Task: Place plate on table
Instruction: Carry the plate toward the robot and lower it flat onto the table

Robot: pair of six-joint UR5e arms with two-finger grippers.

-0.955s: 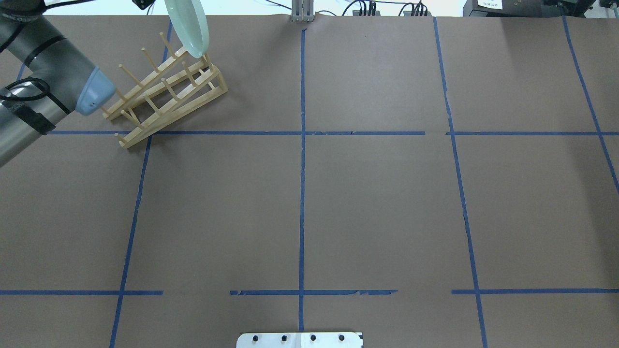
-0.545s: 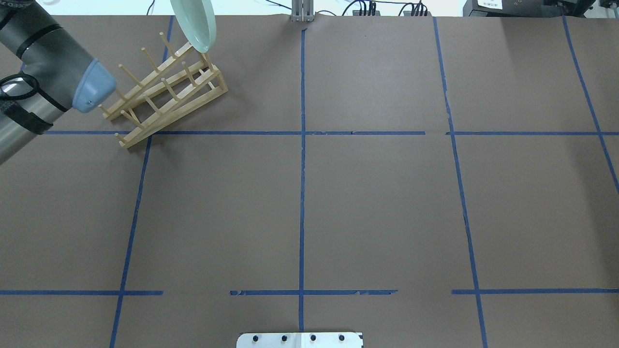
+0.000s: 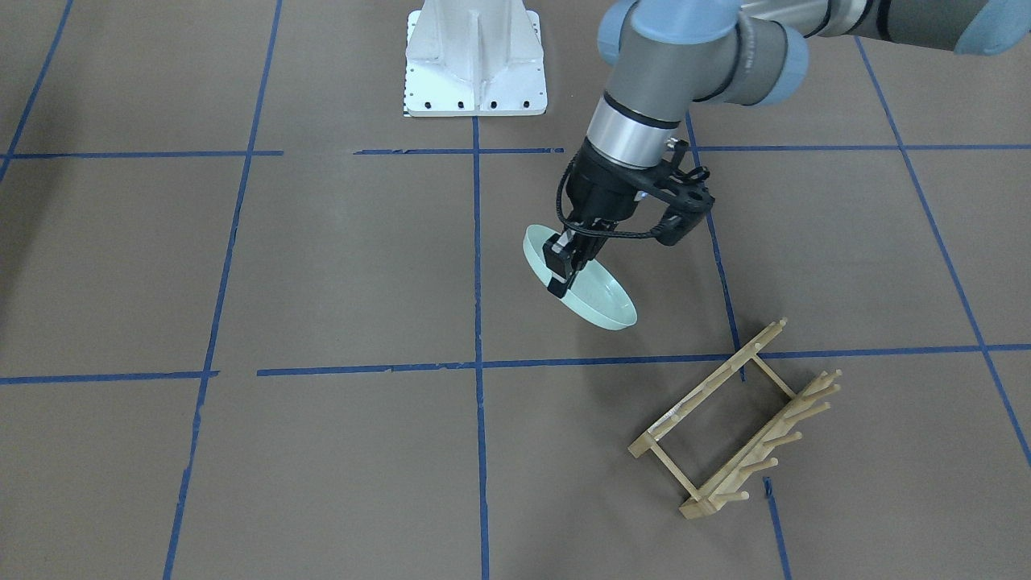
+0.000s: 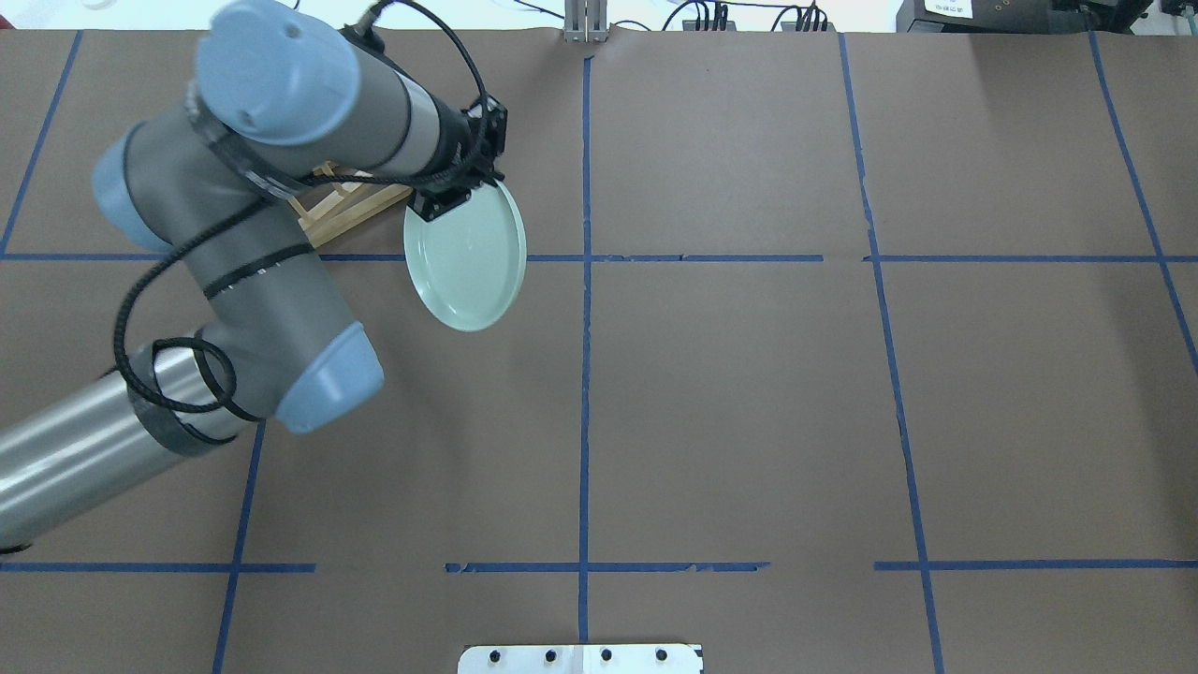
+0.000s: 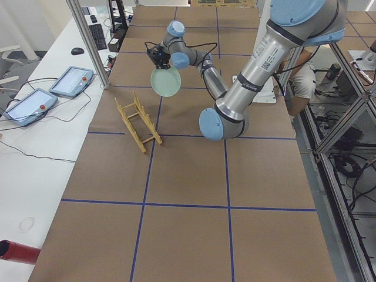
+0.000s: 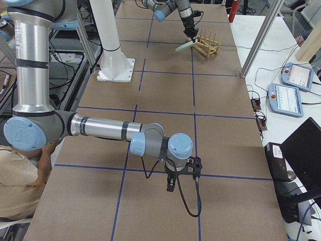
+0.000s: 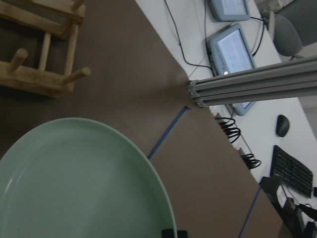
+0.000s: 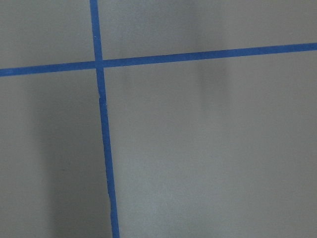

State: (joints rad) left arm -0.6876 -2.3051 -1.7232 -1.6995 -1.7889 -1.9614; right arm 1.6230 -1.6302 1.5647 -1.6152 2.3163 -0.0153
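Observation:
The pale mint-green plate [image 4: 468,262] hangs tilted above the brown table [image 4: 749,393], just to the right of the wooden rack [image 4: 346,201]. My left gripper [image 4: 440,201] is shut on the plate's far rim. In the front view the left gripper [image 3: 560,270] pinches the plate [image 3: 596,298], which is clear of the rack [image 3: 733,427]. The left wrist view shows the plate [image 7: 74,183] filling the lower left. My right gripper [image 6: 170,185] hovers low over the table's right end. I cannot tell whether it is open or shut.
The white robot base [image 3: 475,64] stands at the table's near edge. A metal post [image 4: 585,23] rises at the far edge. Two tablets [image 5: 70,82] lie on the white bench beyond the table. A red cylinder [image 5: 17,249] lies at that bench's end.
The plate has moved off the rack's far end, toward the robot and the table's middle, and has turned from edge-on to face-up. The left arm has swung into the overhead view.

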